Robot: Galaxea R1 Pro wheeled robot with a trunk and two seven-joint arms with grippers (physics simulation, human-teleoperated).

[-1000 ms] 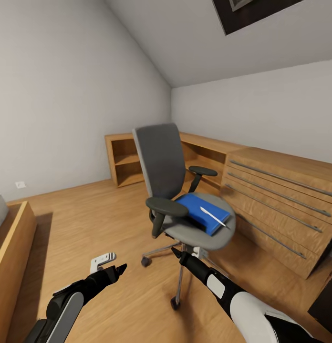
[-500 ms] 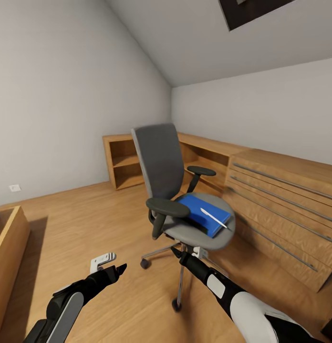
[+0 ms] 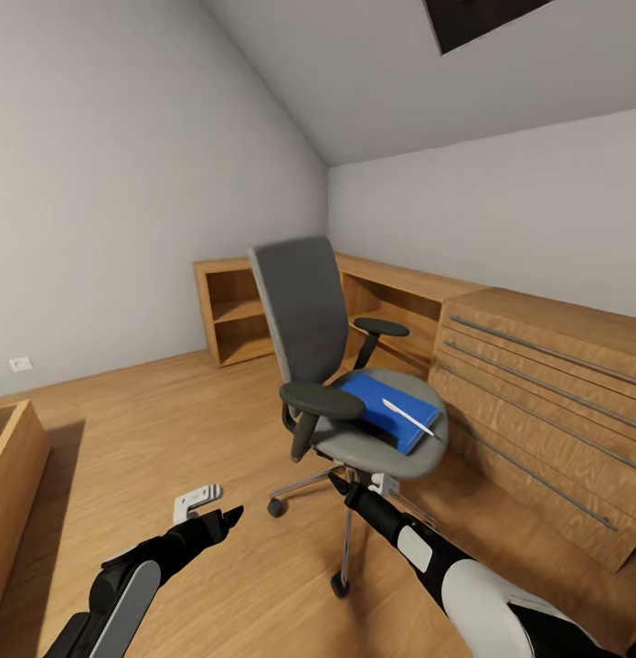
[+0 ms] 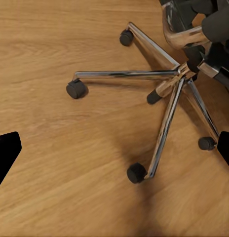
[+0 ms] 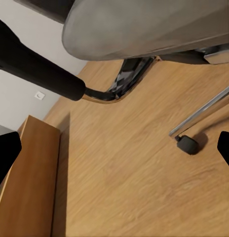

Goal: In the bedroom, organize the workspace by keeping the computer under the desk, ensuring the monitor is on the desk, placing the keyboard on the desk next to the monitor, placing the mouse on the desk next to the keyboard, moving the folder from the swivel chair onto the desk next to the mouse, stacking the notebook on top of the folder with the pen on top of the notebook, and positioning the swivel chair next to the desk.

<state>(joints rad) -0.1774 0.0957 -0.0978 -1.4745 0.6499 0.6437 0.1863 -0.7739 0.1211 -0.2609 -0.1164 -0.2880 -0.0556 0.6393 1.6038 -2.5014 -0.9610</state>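
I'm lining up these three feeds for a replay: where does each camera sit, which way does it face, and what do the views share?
Head view: on the robot's head, facing forward and down at the swivel chair with the folder and pen on its seat; both arms, left gripper and right gripper show.
Left wrist view: near the left jaws, facing down at the chair's star base on the floor; dark fingertips at the edges.
Right wrist view: near the right jaws, low, facing down and across the floor under the seat; dark fingertips at the edges.
Shared: all three show the swivel chair.
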